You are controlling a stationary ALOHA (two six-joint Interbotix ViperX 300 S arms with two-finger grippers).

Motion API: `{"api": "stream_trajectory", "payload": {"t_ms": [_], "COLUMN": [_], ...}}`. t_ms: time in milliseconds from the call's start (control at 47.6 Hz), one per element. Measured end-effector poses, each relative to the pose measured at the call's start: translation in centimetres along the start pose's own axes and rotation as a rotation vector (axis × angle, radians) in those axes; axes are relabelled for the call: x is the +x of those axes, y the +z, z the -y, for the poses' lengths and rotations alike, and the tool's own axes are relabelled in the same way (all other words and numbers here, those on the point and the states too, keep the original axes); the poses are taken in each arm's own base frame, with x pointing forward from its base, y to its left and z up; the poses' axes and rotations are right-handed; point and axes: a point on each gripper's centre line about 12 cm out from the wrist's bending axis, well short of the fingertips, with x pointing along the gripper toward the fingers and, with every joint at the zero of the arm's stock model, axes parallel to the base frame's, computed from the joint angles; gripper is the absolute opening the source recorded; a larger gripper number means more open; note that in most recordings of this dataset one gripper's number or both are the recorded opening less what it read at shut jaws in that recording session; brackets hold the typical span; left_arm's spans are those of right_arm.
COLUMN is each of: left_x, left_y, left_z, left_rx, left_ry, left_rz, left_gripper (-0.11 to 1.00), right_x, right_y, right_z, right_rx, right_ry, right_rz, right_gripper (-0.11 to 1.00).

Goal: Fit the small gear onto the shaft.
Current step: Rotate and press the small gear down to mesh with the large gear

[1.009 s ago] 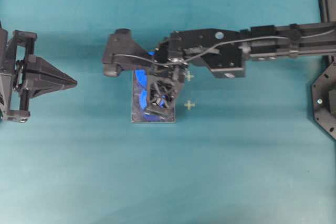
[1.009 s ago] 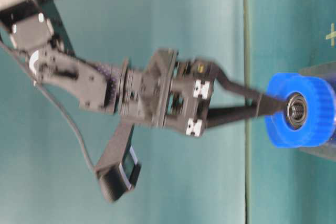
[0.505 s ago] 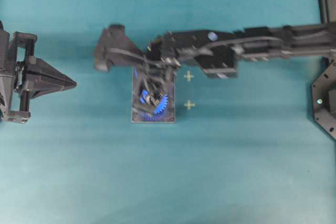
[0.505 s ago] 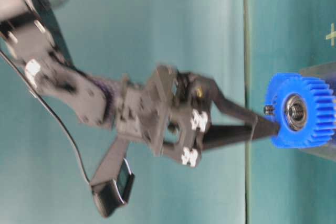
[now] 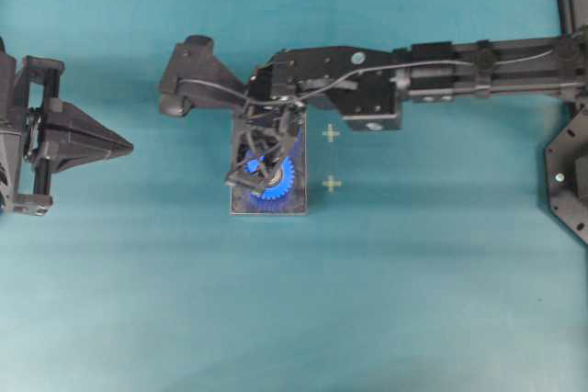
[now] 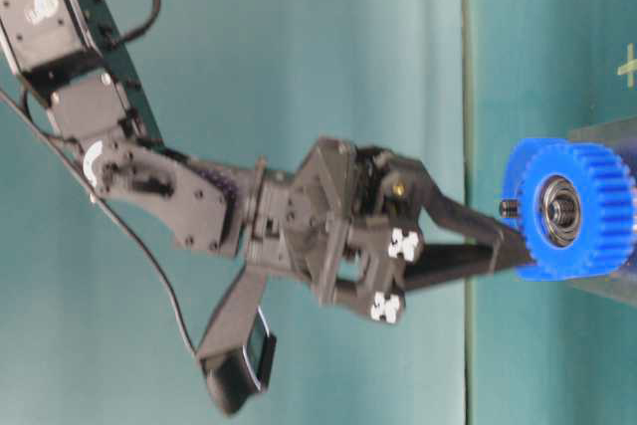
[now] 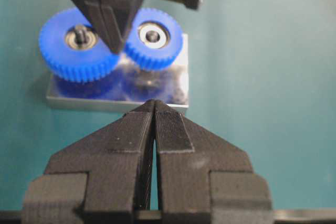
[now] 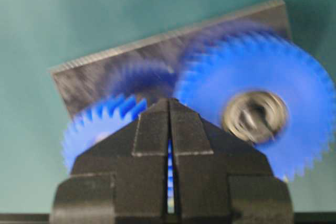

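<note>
The right end effector [image 7: 116, 45] has its fingers pressed together, tips down between the small gear [image 7: 153, 38] and the large gear [image 7: 79, 43], holding nothing. Both gears sit side by side on the plate [image 7: 118, 100] near the counter's [image 5: 413, 300] middle. The shaft is visible. The left end effector [image 5: 129, 146], fingers together and empty, hangs by the counter's left edge.

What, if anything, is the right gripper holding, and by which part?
Nothing. The right gripper is shut, its tips down between the small gear and the large gear, gripping neither. The left gripper is also shut and empty.
</note>
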Motion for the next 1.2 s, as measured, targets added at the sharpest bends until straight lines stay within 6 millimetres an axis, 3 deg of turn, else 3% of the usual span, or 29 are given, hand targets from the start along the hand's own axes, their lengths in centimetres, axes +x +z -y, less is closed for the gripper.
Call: {"api": "stream_trajectory", "payload": {"t_ms": [189,399,778,1030,1198], "left_x": [0.0,0.0,-0.1,-0.1,-0.1], "left_y": [0.0,0.0,0.0,0.0,0.0], "left_z": [0.0,0.0,0.0,0.0,0.0], "left_rx": [0.000,-0.002,-0.002,-0.002,-0.002], "left_ry": [0.000,0.000,0.000,0.000,0.000], "left_rz": [0.003,0.002,0.003,0.003,0.003], "left_gripper": [0.00,0.00,0.00,0.00,0.00], "right_x": [0.0,-0.7,-3.1,-0.5,-0.1], "right_y": [-2.1,-3.7,-1.3,-0.1,-0.1], "right_z": [0.1,-1.5,-1.6,-1.2,-0.8], "right_rx": [0.004,-0.020,-0.022,-0.018,-0.010], "right_ry": [-0.015,-0.013,-0.010,-0.017,-0.018], "right_rz": [-0.079,-0.110,-0.004,-0.005,-0.011], "right_gripper": [0.00,0.00,0.00,0.00,0.00]}}
